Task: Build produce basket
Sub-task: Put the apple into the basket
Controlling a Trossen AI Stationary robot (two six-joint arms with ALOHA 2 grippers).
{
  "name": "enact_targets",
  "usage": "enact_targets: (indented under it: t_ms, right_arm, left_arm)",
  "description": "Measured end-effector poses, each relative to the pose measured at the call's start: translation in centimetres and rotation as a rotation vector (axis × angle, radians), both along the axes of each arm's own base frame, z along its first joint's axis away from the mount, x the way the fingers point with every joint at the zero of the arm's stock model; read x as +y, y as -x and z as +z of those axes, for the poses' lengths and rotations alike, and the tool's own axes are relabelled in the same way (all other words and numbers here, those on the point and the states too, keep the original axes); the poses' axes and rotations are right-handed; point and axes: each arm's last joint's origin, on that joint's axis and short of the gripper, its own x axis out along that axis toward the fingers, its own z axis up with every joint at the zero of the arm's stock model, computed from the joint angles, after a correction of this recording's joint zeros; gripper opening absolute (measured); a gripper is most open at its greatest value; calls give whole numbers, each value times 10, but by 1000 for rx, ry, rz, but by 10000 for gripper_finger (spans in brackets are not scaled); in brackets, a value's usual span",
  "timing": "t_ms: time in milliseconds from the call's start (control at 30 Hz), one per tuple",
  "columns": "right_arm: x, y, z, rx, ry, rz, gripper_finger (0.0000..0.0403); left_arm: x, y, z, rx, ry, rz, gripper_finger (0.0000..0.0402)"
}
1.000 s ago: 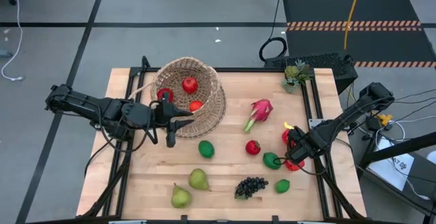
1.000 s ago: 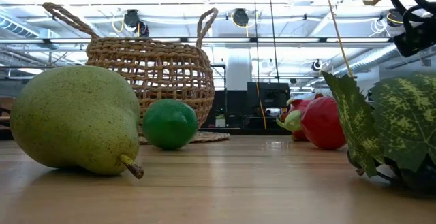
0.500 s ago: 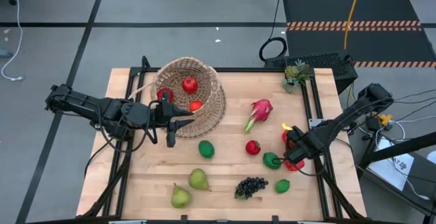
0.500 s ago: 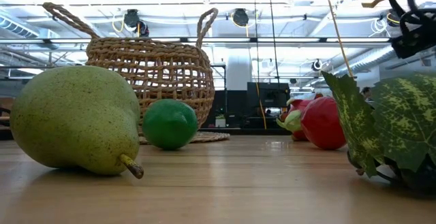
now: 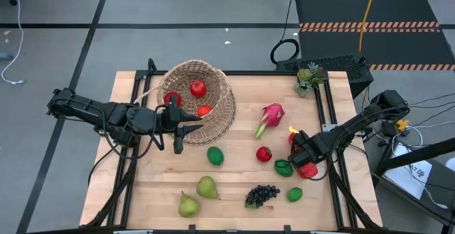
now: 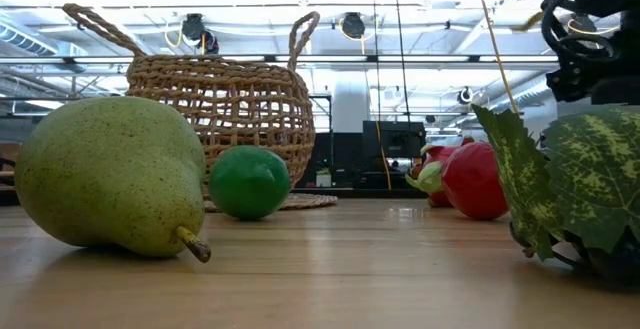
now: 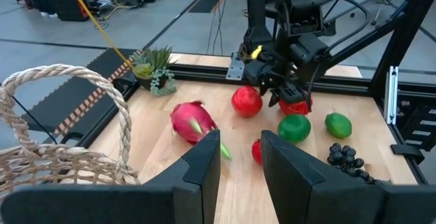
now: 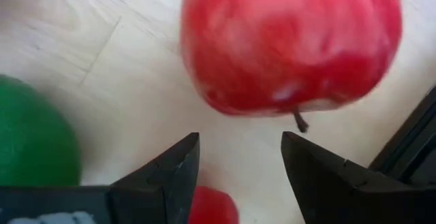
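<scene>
Since a second ago, the right gripper (image 5: 300,157) has been shifted slightly inward along the table's right edge, while nothing else has changed. Its fingers (image 8: 167,173) are spread, empty, with a red apple (image 8: 289,40) directly ahead of them and a green lime (image 5: 283,167) just beside. The basket (image 5: 206,106) is seen well apart, toward the left arm, whose left gripper (image 5: 178,129) hangs beside it, slightly parted.

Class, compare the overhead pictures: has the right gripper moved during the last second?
Yes. In the high view the right gripper has shifted leftward, away from the table's right rail and toward the dragon fruit.
</scene>
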Motion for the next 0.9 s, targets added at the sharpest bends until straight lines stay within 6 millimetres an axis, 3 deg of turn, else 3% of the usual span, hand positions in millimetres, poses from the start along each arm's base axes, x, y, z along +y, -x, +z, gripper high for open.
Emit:
enact_targets:
  t_ms: [667, 900]
  right_arm:
    - [-10, -7, 0, -18, -17, -106, 201]
    - [-8, -6, 0, 20, -99, -121, 201]
  left_arm:
    - [0, 0, -1, 9, -9, -2, 108]
    - [0, 0, -1, 10, -11, -3, 108]
